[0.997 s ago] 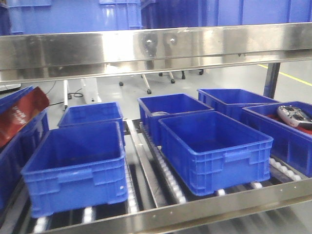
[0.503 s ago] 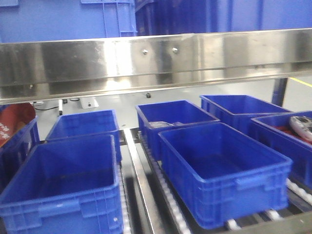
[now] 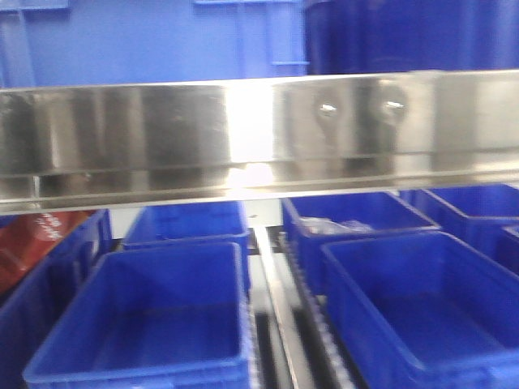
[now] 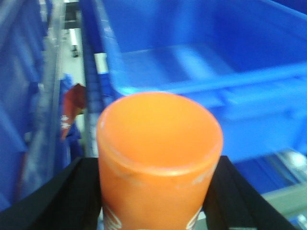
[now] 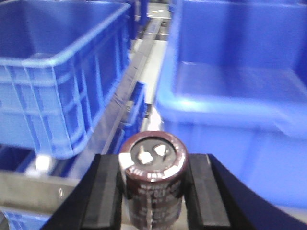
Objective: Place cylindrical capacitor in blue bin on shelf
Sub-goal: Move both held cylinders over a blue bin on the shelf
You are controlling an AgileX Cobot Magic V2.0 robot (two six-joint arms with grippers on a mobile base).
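Note:
My right gripper (image 5: pixel 153 187) is shut on a dark brown cylindrical capacitor (image 5: pixel 152 172) with two metal terminals on top, held upright in front of the shelf. A blue bin (image 5: pixel 53 72) is ahead to its left and another (image 5: pixel 240 91) to its right. My left gripper (image 4: pixel 156 191) is shut on an orange cup (image 4: pixel 158 153), with a blue bin (image 4: pixel 201 72) ahead. The front view shows the shelf's shiny steel rail (image 3: pixel 259 134) and blue bins (image 3: pixel 162 316) (image 3: pixel 430 300) below it. Neither gripper shows in the front view.
Roller tracks (image 3: pixel 276 308) run between the bins. A red bag (image 3: pixel 32 243) lies in the far-left bin. A rear bin holds a clear-wrapped item (image 3: pixel 340 223). Large blue crates (image 3: pixel 162 40) stand on the upper tier. The lower front rail (image 5: pixel 33 191) is near my right gripper.
The front view has moved closer to the shelf and shifted left, so the steel rail looms larger and the bins slide right. The right-hand bin with the grey object has left the view.

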